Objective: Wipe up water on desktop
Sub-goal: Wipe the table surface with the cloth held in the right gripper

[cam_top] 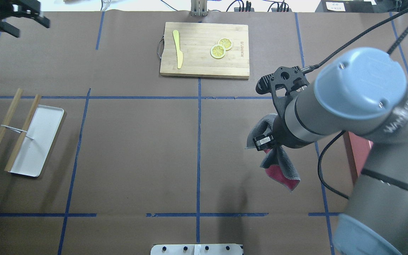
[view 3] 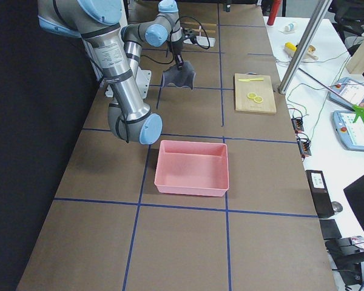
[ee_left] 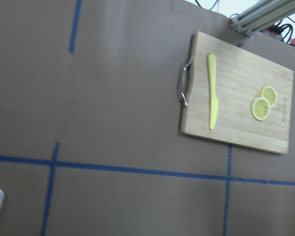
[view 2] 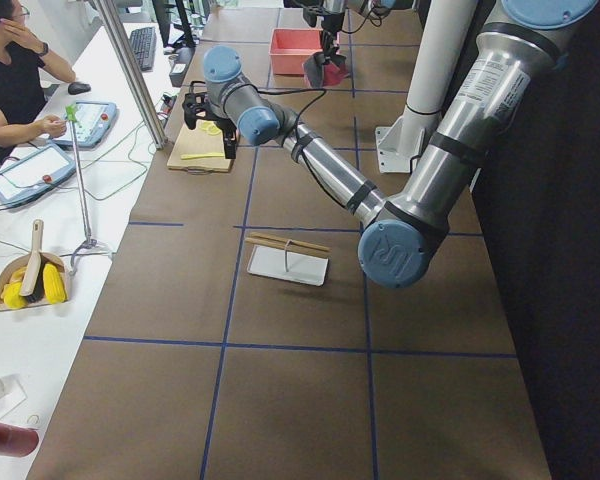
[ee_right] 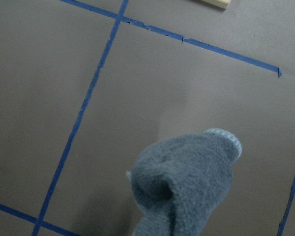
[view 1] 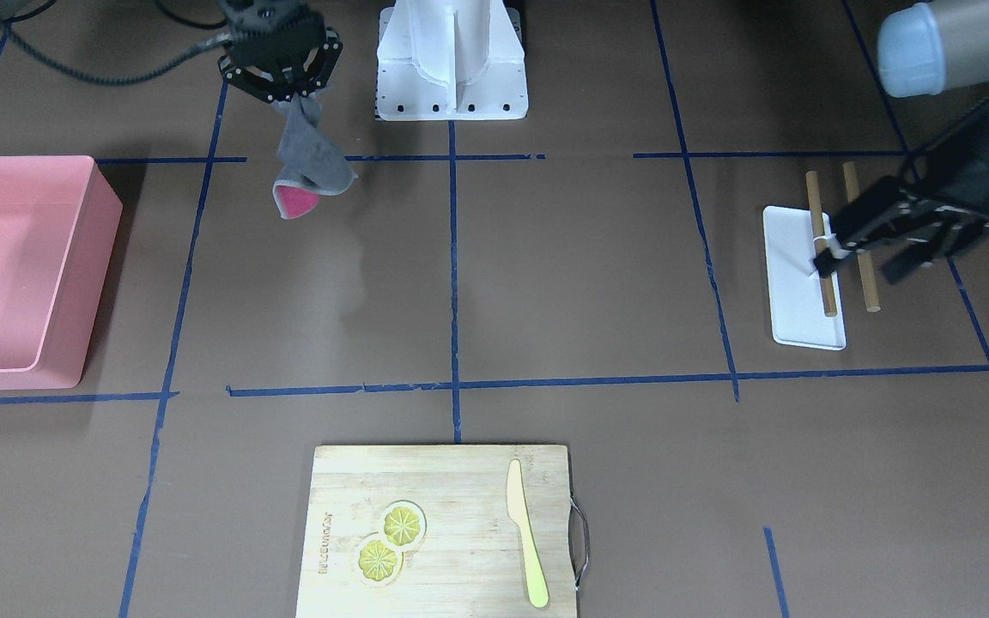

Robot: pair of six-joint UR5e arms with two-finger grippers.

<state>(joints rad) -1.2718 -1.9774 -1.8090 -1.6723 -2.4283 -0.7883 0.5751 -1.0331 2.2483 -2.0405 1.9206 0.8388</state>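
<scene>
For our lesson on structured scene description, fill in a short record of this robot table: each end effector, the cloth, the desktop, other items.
Right end effector: shut on the grey cloth, raised above the desktop
Grey cloth: hanging down, pink side showing at its lower end
Left end effector: open, empty
Desktop: brown, blue tape lines; no puddle clearly visible
Other items: cutting board with yellow knife and lemon slices; pink bin; white tray with wooden sticks
</scene>
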